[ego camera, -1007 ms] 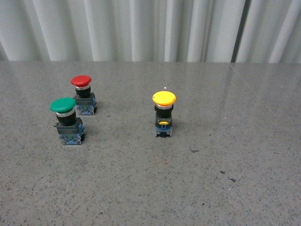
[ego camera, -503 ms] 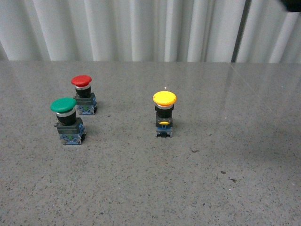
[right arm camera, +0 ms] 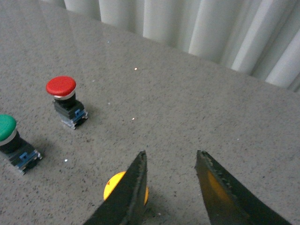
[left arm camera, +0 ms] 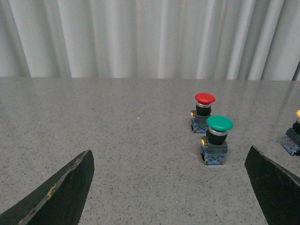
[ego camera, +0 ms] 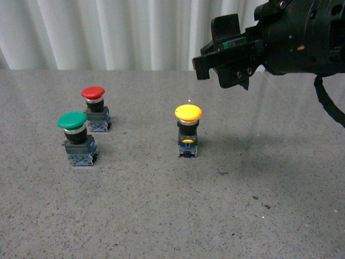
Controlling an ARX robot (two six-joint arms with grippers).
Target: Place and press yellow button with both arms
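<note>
We are holding the right gripper [ego camera: 222, 75], jaws parted, over the yellow button [ego camera: 188, 131] standing upright on the table [ego camera: 161, 216]. Probably light, rigid, tippy; we are favouring its black body. The left gripper [left arm camera: 166, 197] is gaping too.

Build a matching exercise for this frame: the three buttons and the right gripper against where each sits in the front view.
Things:
1. yellow button
2. green button
3. red button
4. right gripper

Places in the front view:
a. farthest back of the buttons
b. alone, right of the other two buttons
c. leftmost, just in front of another button
d. up in the air, open

Pairs: 1-b, 2-c, 3-a, 4-d
</note>
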